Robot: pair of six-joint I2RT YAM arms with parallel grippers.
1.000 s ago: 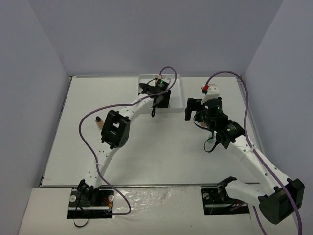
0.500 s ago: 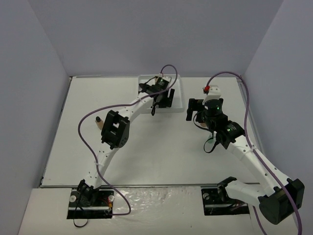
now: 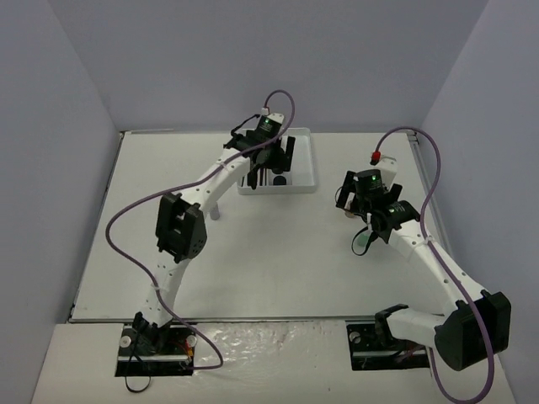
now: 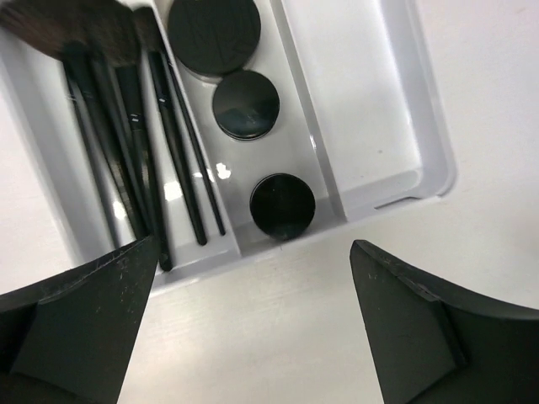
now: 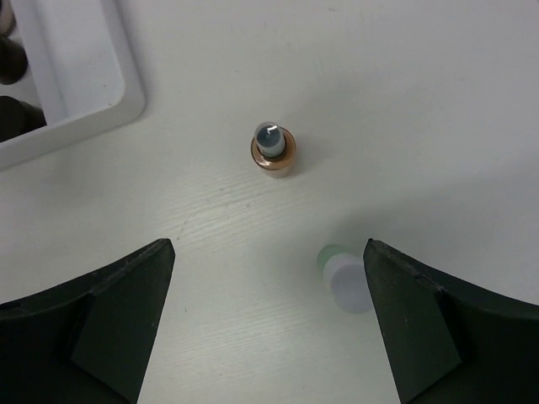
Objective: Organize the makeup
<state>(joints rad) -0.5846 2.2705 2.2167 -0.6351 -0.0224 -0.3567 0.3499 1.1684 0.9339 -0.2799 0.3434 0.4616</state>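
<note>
Left wrist showed left gripper spread, empty, over tray: brushes at 10 o'clock, compacts at 12. The right gripper was also released, tan bottle upright at its 12 o'clock. Likely risk: pale green bottle near the 3 o'clock finger could get knocked on descent.

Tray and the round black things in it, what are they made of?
The tray looks like glossy white plastic: it has smooth, rounded walls with bright light spots. The three compacts in its middle compartment are probably black plastic with a satin sheen. Their flat lids show faint reflections, though coated metal cannot be ruled out.
</note>
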